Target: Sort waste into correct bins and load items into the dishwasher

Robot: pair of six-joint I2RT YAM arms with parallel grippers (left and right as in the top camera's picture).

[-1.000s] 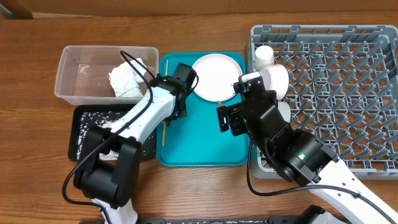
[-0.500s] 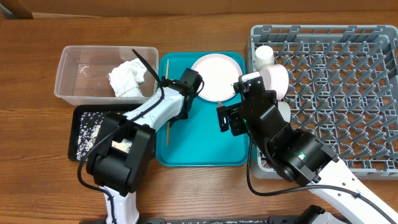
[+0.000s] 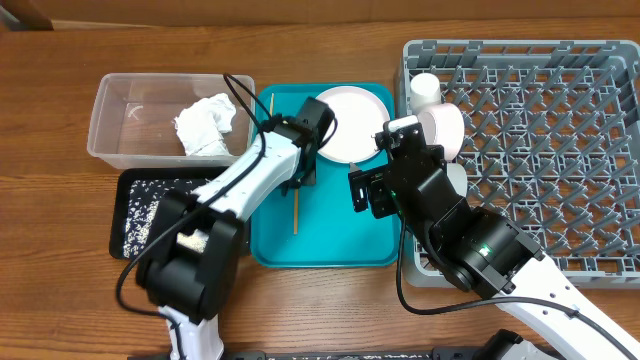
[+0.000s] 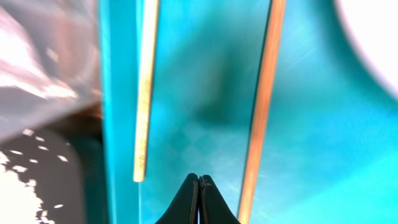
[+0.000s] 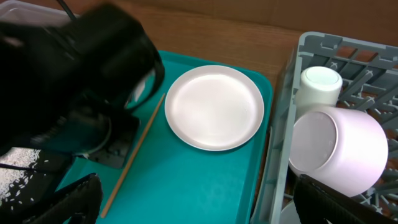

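Left gripper (image 4: 199, 190): fully closed, empty, tips low over the teal tray (image 4: 205, 81) between two chopsticks (image 4: 261, 106), frame centre. Right gripper (image 5: 199, 211): wide open, empty. Hazard: closed tips likely nudge or roll a chopstick rather than grasp it.

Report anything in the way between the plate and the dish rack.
Nothing lies on the tray between plate and dish rack, but a white cup and pink bowl fill the rack's nearest corner.
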